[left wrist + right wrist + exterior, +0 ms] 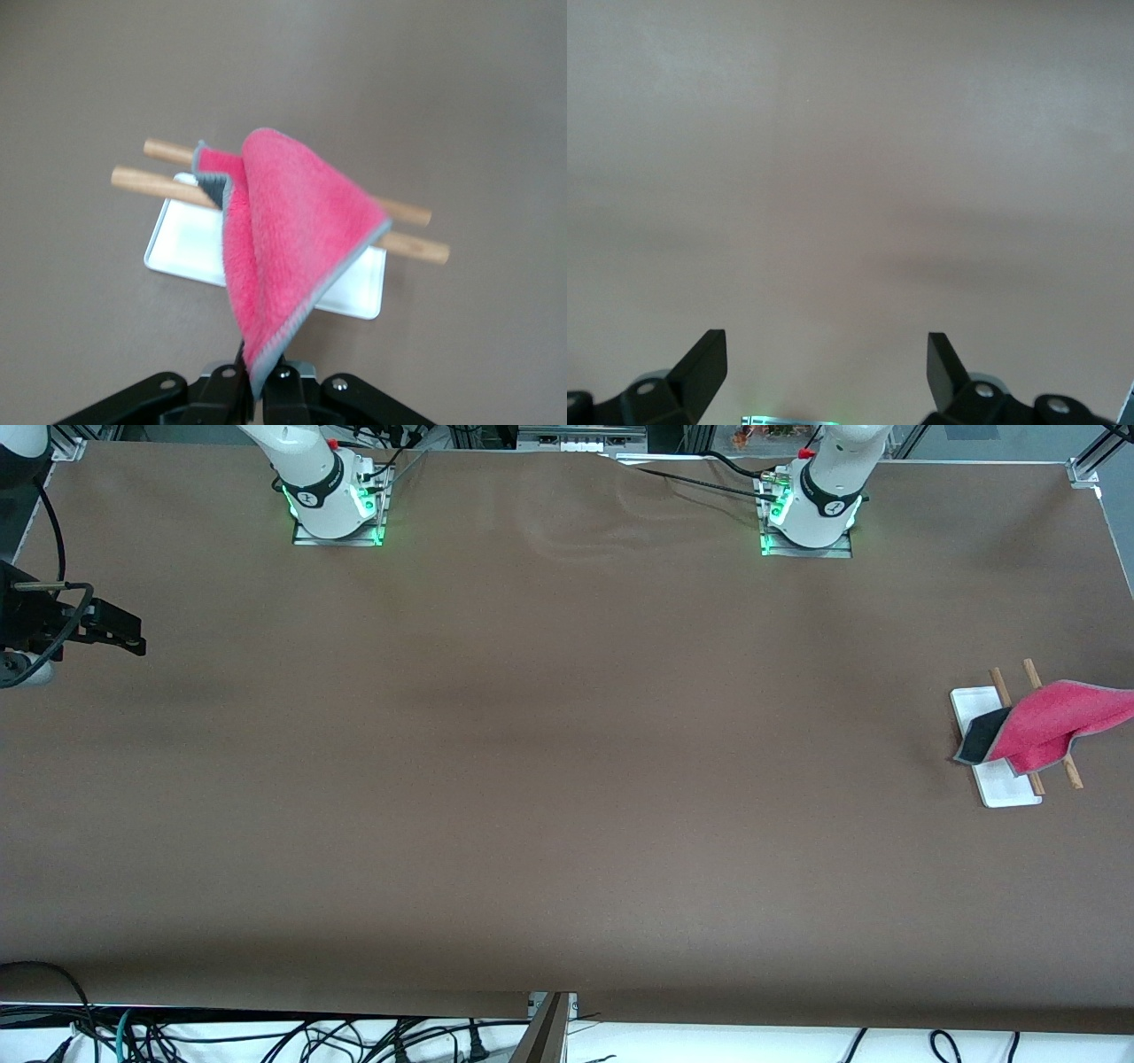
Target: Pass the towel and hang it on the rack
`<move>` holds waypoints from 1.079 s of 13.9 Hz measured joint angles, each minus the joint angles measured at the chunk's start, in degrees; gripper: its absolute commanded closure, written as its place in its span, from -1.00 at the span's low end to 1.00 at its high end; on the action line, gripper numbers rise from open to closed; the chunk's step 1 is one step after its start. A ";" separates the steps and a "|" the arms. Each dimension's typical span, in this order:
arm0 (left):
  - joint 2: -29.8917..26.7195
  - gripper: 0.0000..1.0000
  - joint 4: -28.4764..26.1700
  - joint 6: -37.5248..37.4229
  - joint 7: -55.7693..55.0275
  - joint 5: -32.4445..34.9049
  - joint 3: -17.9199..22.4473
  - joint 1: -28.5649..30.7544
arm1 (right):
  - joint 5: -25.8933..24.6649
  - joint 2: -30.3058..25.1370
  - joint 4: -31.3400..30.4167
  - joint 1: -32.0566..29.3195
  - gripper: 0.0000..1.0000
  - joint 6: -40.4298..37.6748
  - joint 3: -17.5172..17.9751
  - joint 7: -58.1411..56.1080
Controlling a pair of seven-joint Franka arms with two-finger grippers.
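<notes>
The towel (1054,722), pink-red side up with a dark grey corner, is draped across the rack's two wooden rods (1032,673) at the left arm's end of the table. The rack's white base (997,784) lies under it. In the left wrist view my left gripper (257,376) is shut on one corner of the towel (292,239), which rises from the rods (142,181) to the jaws. This gripper is out of the front view. My right gripper (133,640) waits over the right arm's end of the table, open (827,354), with nothing between its fingers.
The brown table cover (549,779) has slight wrinkles near the arms' bases. Loose cables (266,1036) hang below the table edge nearest the front camera.
</notes>
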 measured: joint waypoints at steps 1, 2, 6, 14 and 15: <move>0.92 -1.00 0.02 0.58 0.83 0.00 0.01 0.18 | 0.01 0.04 0.00 0.00 -1.00 0.00 0.00 0.19; 1.80 -1.00 0.02 1.01 1.15 0.00 0.01 0.43 | 0.01 0.06 0.00 0.00 -1.00 0.00 0.00 0.26; 2.68 -1.00 2.23 1.57 1.96 0.00 -0.70 0.72 | 0.02 0.06 0.00 0.02 -1.00 0.00 0.00 0.28; 2.43 -1.00 7.70 2.33 1.62 0.00 -1.48 -1.50 | 0.03 0.06 0.00 0.08 -1.00 -0.02 0.03 0.28; 2.10 -1.00 7.93 2.33 0.24 0.00 -1.80 -1.74 | 0.03 0.06 0.00 0.11 -1.00 -0.02 0.12 0.28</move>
